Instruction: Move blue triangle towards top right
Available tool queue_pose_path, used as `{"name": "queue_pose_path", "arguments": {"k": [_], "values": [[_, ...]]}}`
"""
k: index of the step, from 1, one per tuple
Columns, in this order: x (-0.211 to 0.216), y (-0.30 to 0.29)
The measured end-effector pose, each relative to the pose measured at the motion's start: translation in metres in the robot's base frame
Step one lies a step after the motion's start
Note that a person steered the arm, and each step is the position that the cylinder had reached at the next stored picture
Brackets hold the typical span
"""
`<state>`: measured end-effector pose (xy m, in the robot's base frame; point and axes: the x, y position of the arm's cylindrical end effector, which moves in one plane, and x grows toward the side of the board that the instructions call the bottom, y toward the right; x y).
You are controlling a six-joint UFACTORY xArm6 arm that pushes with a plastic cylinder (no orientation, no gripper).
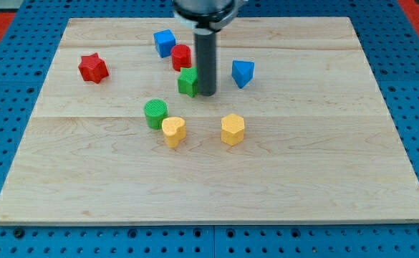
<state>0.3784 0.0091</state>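
Blue pegboard is showing on every side of a pale wooden desk (324, 179), which is filling most of the view and carrying all the blocks.

Sitting in the upper middle of the desk, a little to the view's right of centre, is the blue triangle (242, 73). It is lying flat on the wood with bare desk to its right and above it. Just to its left my tip (207, 94) is resting on the desk, at the lower end of a dark upright rod coming down from the view's top edge. A narrow strip of wood is showing between the tip and the blue triangle, so they are sitting near each other but not touching. No fingers are fitted to this arm, so there is no open or closed state to tell.

On the tip's other side a green block (188, 82) is pressing right up against the rod; its exact shape is hard to make out. Directly above that, a red cylinder (181, 56) is standing, and a blue cube (165, 42) is sitting just up and left of it. Farther left, well apart from the rest, a red star (93, 67) is lying.

Below the tip, a green cylinder (155, 113) is touching a yellow heart (173, 131) at its lower right. A yellow hexagon (233, 129) is sitting to the right of that pair, below the blue triangle.
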Motion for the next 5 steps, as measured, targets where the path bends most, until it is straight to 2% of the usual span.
{"name": "queue_pose_path", "arguments": {"k": [1, 5], "values": [[-0.02, 0.041], [-0.055, 0.069]]}}
